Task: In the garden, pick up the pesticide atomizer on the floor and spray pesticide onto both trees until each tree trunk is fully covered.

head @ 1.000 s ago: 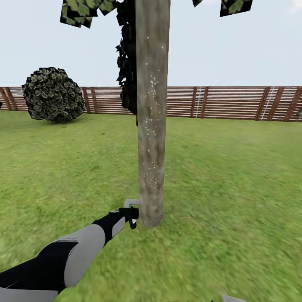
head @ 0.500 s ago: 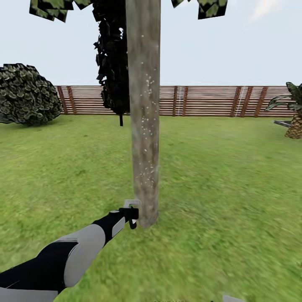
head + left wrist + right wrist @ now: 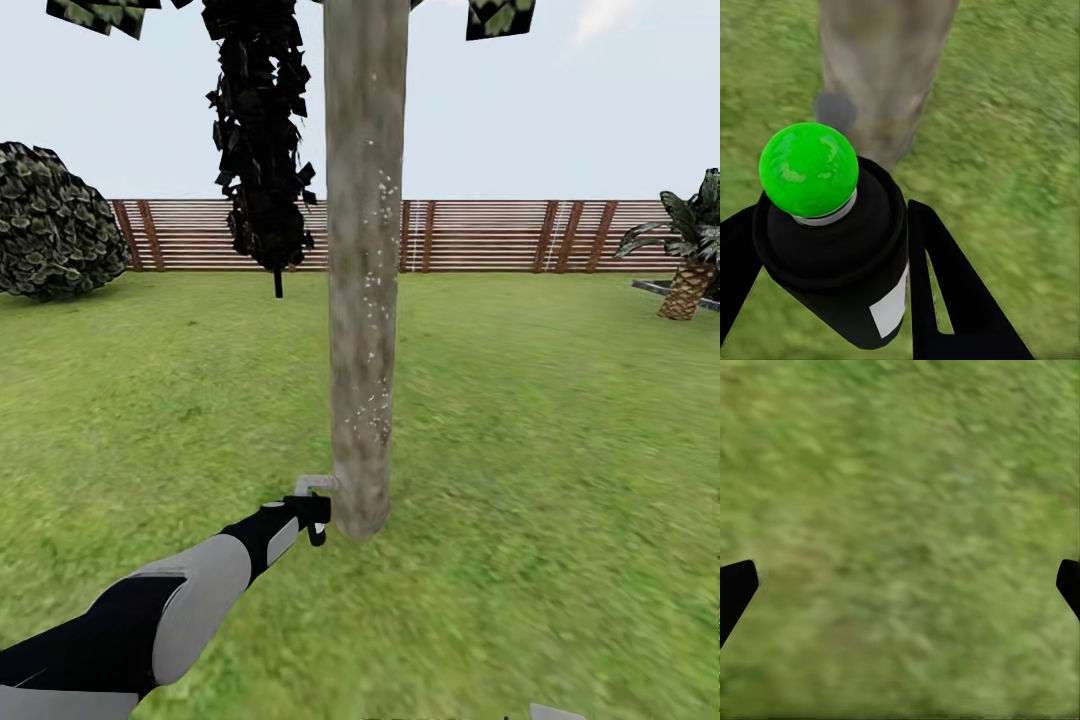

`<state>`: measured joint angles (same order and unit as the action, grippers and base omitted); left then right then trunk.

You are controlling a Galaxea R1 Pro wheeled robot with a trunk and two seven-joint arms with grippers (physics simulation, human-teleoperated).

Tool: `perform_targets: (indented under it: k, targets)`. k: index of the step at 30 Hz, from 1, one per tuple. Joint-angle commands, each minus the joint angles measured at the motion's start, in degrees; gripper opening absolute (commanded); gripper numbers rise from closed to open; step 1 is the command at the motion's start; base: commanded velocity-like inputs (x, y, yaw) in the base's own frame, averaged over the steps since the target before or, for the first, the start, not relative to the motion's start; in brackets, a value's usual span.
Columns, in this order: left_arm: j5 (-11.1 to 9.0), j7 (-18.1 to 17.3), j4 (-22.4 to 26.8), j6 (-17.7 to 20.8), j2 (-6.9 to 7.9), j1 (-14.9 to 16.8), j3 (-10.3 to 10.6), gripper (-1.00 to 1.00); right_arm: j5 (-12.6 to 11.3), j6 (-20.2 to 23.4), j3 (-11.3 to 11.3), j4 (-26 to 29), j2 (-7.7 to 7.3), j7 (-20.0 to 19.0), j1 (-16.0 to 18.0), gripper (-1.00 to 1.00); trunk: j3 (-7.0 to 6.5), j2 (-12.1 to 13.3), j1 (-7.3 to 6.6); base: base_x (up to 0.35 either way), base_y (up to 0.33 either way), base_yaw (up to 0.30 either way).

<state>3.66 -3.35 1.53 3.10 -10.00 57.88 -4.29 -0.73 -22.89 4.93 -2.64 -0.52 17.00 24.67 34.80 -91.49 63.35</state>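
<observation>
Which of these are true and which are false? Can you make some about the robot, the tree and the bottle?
1. The left gripper holds the atomizer. True.
2. The atomizer is beside the foot of the trunk. True.
3. The right gripper holds a bottle too. False: its fingers are wide apart with just grass between them.
4. The trunk has small white specks on it. True.
5. A brick wall runs behind the lawn. False: it is a brown slatted fence.
6. The palm stands left of the trunk. False: in the head view it is far to the right, by the fence.
</observation>
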Motion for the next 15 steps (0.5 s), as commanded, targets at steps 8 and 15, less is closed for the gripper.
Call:
perform_targets:
  k: [8, 15]
  targets:
    - [0.4, -0.2, 0.1, 0.3, 0.00, 0.0, -0.5, -1.00, -0.1, -0.6, 0.4, -0.3, -0.01, -0.1, 0.1, 1.00, 0.62, 0.0, 0.00, 0.039, 0.350, -0.205]
    - [0.4, -0.2, 0.1, 0.3, 0.00, 0.0, -0.5, -1.00, -0.1, -0.6, 0.4, -0.3, -0.01, -0.1, 0.1, 1.00, 1.13, 0.0, 0.00, 0.076, 0.350, -0.213]
